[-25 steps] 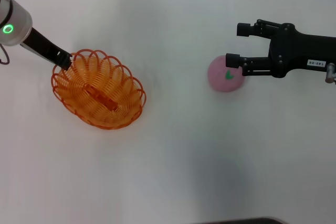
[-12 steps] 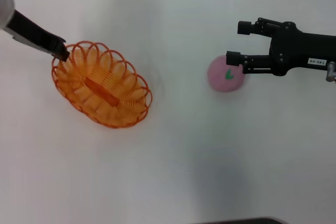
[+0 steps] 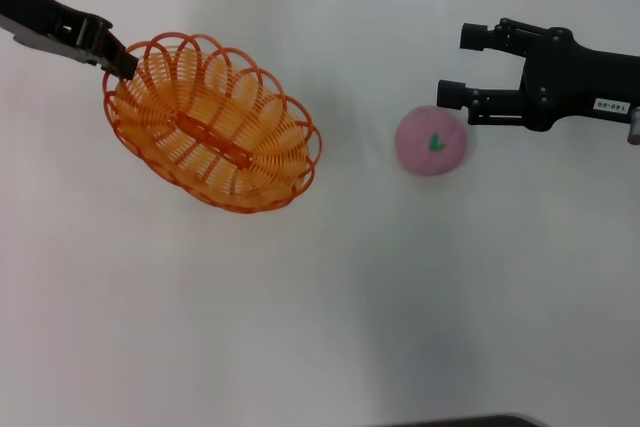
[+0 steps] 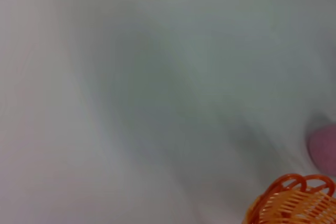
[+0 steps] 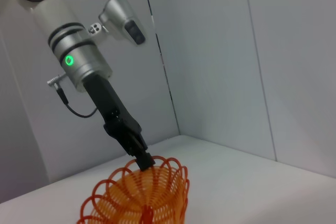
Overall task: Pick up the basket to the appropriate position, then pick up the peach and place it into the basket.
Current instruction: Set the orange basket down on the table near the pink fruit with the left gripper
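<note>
I count one basket [image 3: 212, 123], an oval of looped orange wire, clenched at its far-left rim by my left gripper [image 3: 118, 57] and tilted. One soft pink peach [image 3: 431, 141] lies on the white table [image 3: 320, 327]; right gripper [image 3: 459, 65] hovers released beside it.

White table [image 3: 300, 327] — peach [image 3: 431, 142] resting on it.

the left pincer [image 3: 122, 61] reaches in from the far left, its black fingers clamped on the rim of the basket [image 3: 215, 137], arm slanting steeply down. the right pincer [image 3: 462, 65] extends from the right, level, its 2 fingers spread apart.
</note>
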Motion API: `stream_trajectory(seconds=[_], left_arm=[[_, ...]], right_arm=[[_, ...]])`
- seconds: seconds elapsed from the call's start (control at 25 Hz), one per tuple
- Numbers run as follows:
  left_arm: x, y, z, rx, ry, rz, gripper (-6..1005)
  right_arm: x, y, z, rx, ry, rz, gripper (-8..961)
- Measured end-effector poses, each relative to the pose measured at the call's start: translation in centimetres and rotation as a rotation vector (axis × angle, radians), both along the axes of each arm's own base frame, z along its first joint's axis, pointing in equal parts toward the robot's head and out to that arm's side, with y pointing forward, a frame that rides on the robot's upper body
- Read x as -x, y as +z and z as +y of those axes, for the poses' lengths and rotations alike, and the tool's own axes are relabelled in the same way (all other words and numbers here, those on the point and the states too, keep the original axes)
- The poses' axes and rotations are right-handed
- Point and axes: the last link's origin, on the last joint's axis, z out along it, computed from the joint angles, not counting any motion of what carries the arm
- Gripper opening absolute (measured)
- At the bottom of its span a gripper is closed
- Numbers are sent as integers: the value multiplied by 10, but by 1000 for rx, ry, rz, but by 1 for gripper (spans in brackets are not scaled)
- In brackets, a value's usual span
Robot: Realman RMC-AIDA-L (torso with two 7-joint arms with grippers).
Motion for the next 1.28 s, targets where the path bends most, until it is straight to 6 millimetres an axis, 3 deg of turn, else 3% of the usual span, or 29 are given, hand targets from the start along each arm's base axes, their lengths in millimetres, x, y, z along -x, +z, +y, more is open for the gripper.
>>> stream_trajectory(seconds=[0.48, 0.96, 1.28], left_arm=[[-2, -3, 5, -65, 116, -20, 59], [36, -33, -7, -241, 495, -159, 72], [55, -43, -18, -317, 615, -326, 81]], right_arm=[[2, 2, 2, -7, 12, -7, 930], [-2, 1, 6, -80, 28, -34, 930], [-1, -1, 8, -89, 28, -28, 930]])
